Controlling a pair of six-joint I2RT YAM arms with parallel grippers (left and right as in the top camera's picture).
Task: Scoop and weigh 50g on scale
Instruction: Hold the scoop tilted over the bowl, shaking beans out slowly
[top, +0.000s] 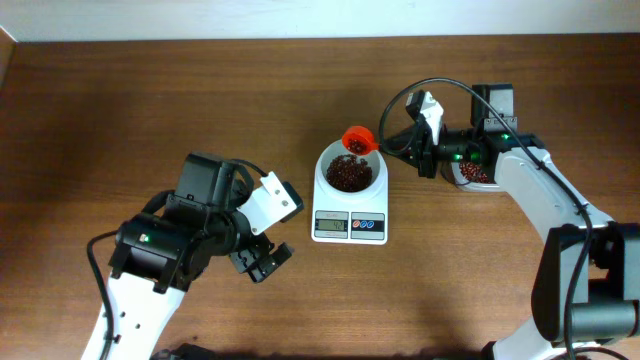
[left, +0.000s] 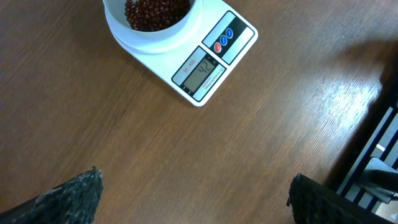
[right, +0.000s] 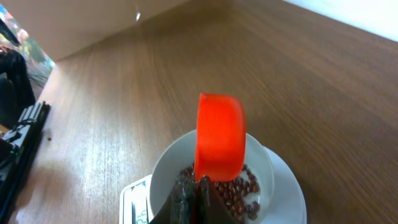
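Right gripper (right: 194, 193) fingers, pressed together on the handle of the orange scoop (right: 219, 137), fill the foreground of the right wrist view. The scoop's cup is tipped with its back to the lens, above the white bowl (right: 163, 163). The bowl sits on the scale (top: 349, 226) and holds a layer of red-brown beans (top: 348, 174).

Seen from overhead, the cup hangs at the bowl's far rim, not over its centre. Some beans remain in the cup.

The display (left: 200, 70) seems to read somewhat short of the target, though the digits are small.

The left gripper (top: 262, 262) rests with its fingers spread wide and holding nothing, near the scale but apart from it. A tub (top: 475, 172) of beans lies partly hidden under the right arm.

Likely hazards:
- **Overshoot:** a full tip of the cup could pour more than the little that appears to be lacking.
- **Spillage:** with the cup at the rim, beans may fall outside the bowl onto the scale or the table (top: 150, 100).
- **False reading:** if the scoop presses on the bowl, the weight shown would be wrong.
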